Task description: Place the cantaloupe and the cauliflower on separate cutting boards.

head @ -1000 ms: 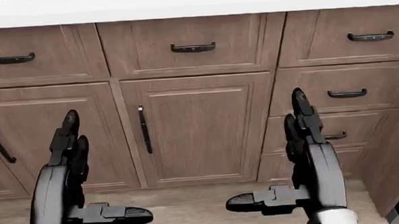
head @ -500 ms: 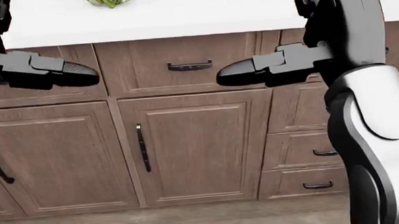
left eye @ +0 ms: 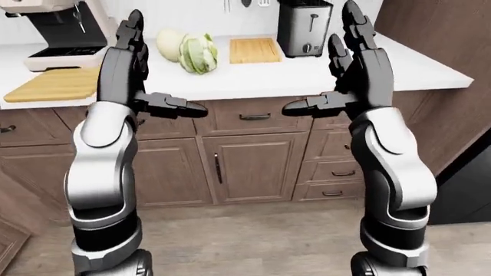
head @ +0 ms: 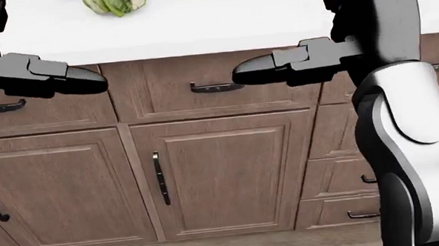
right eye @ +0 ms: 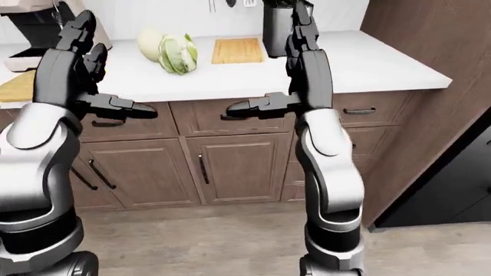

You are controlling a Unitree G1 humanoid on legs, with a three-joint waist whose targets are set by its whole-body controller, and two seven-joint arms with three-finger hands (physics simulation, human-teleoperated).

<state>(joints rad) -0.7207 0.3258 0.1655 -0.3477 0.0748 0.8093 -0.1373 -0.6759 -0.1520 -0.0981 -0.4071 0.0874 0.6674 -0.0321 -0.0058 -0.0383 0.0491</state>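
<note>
Both hands up, empty, short of the table.

My left hand point(left eye: 126, 60) and right hand point(left eye: 354, 60) have fingers spread, holding nothing. Beyond, on the table point(left eye: 307, 72): cauliflower point(left eye: 198, 53) touching the cantaloupe point(left eye: 170, 43), between two boards point(left eye: 53, 85) point(left eye: 255, 50).

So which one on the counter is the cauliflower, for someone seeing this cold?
In the left-eye view, find the white countertop and the pale wooden cutting board beside the toaster. Left of that board lie two round items; the cauliflower is the nearer, wrapped in green leaves, unlike the plain pale cantaloupe.
</note>
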